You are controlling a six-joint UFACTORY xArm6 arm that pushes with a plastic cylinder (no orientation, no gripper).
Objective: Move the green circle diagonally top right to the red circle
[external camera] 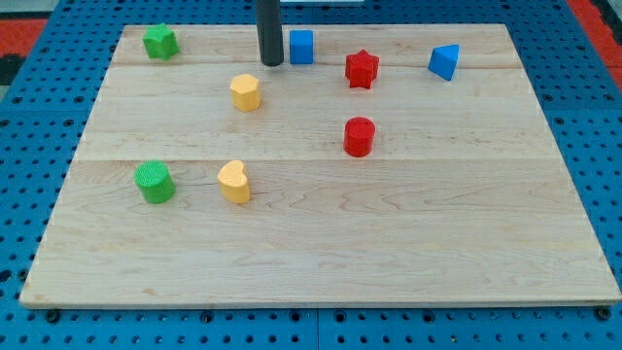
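Observation:
The green circle (pixel 154 182) stands at the view's left, below the middle of the wooden board (pixel 408 243). The red circle (pixel 359 136) stands near the board's centre, up and to the right of the green circle. My tip (pixel 271 63) rests near the view's top, just left of the blue cube (pixel 301 46) and above the yellow hexagon (pixel 245 92). The tip is far from both circles and touches no block.
A yellow heart (pixel 234 182) lies right of the green circle, between it and the red circle. A red star (pixel 362 69) sits above the red circle. A green star (pixel 160 42) is at the top left, a blue triangle (pixel 444 61) at the top right.

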